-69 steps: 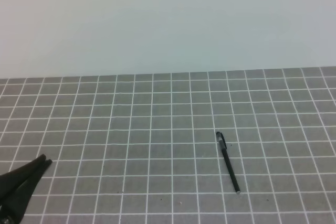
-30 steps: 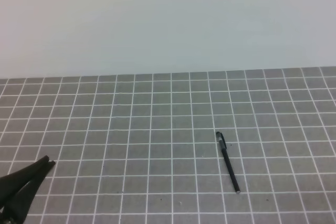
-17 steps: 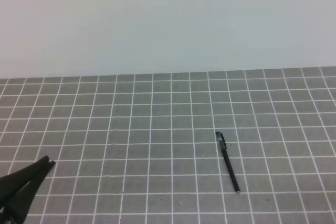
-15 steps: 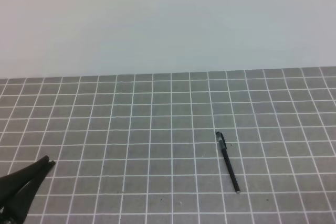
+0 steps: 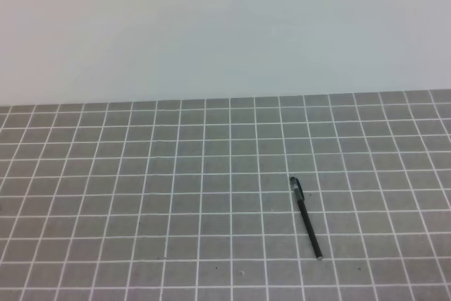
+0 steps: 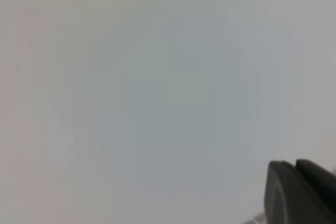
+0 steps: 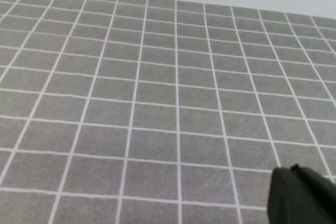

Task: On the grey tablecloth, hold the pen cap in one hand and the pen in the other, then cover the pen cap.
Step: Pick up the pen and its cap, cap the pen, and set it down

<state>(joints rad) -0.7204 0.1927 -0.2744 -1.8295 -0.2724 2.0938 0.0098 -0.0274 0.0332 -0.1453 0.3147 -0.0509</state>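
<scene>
The pen (image 5: 307,223) lies on the grey tablecloth (image 5: 176,174) right of centre, silver tip toward the near edge. The pen cap (image 5: 296,187) sits at its far end, in line with the barrel; whether it is pushed on or only touching I cannot tell. Neither gripper shows in the exterior high view. In the left wrist view my left gripper (image 6: 294,164) is a dark shape at the bottom right, fingers together, facing a blank pale wall. My right gripper (image 7: 295,171) shows as a dark shut tip at the bottom right, above bare cloth. Neither holds anything.
A plain pale wall (image 5: 225,26) rises behind the cloth's far edge. A few tiny specks (image 5: 242,271) dot the cloth near the front.
The left gripper, visible at the lower left of the exterior high view until half a second ago, has moved out of that view. The pen and cap have not moved.
</scene>
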